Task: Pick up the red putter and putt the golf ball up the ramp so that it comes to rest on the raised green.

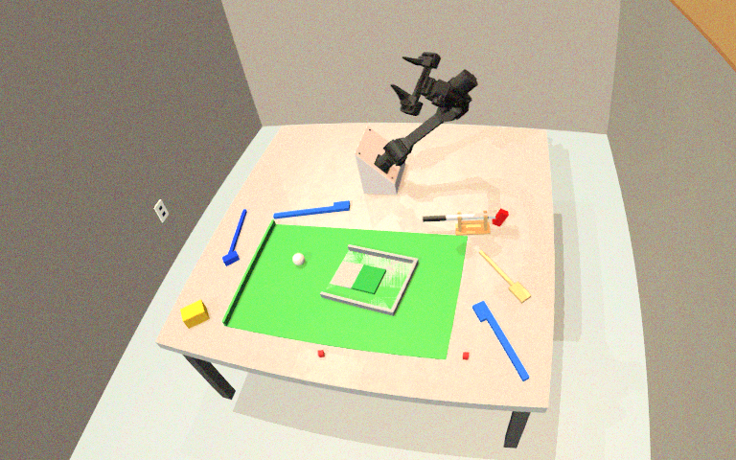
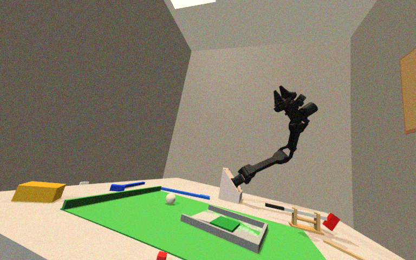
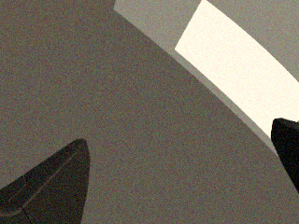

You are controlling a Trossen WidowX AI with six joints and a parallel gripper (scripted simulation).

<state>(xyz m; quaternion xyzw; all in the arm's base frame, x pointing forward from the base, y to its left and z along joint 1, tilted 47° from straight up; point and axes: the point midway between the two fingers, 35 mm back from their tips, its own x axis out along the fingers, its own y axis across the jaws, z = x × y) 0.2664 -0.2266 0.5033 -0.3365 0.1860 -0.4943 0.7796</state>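
The red putter [image 1: 500, 217] [image 2: 331, 221] rests across a small wooden stand [image 1: 471, 231] [image 2: 306, 228], its red head past the stand's right side and its black grip to the left. The white golf ball [image 1: 298, 259] [image 2: 170, 198] lies on the green mat [image 1: 287, 303] [image 2: 128, 217], left of the pale ramp [image 1: 341, 274] [image 2: 203, 216]. The ramp leads to the raised green [image 1: 369, 278] [image 2: 225, 223], inside grey walls. My gripper [image 1: 398, 72] [image 2: 278, 89] [image 3: 185, 138] is open and empty, high above the table and far from the putter. The wrist view shows only wall and a bright panel behind the fingers.
Blue clubs [image 1: 311, 210] [image 1: 235, 239] [image 1: 504, 341] lie around the mat. A tan club [image 1: 501, 273] lies right of it. A yellow block [image 1: 194, 313] [image 2: 38, 192] sits at the left, small red cubes [image 1: 320, 354] [image 1: 465, 356] near the front edge. A dark green wall [image 1: 249, 273] borders the mat's left side.
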